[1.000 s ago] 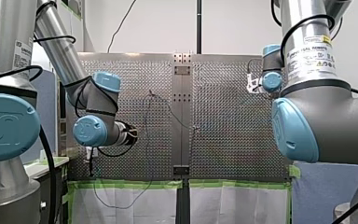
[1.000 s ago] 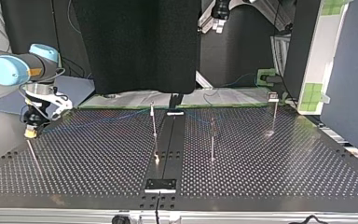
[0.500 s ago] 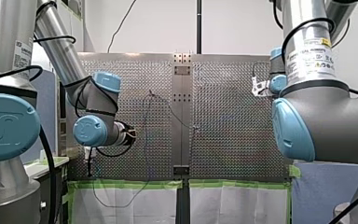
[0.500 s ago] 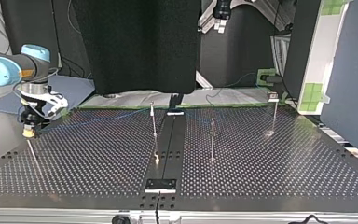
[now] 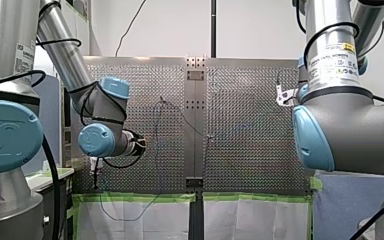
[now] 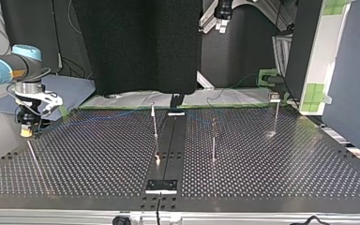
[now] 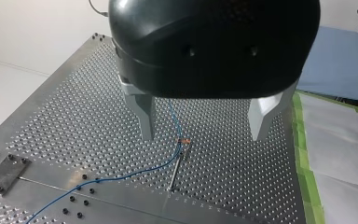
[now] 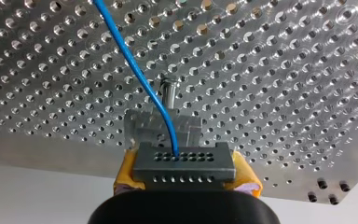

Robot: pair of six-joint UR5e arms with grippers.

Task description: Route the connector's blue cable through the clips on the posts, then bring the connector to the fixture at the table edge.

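The connector (image 8: 184,163) is clamped between the yellow pads (image 8: 125,175) of my right claw (image 8: 186,176), just over the fixture (image 8: 142,126) at the worktop (image 8: 284,93) edge. It is best lowered squarely, without strain on the blue cable (image 8: 135,70). My left claw (image 7: 204,133) is spread wide and empty above a post (image 7: 177,168).

my left gripper (image 7: 204,135) hangs at a tilt, jaws spread wide. my right gripper (image 8: 185,176) points sideways from its wrist, yellow pads (image 8: 127,175) clamped on the connector (image 8: 184,161).
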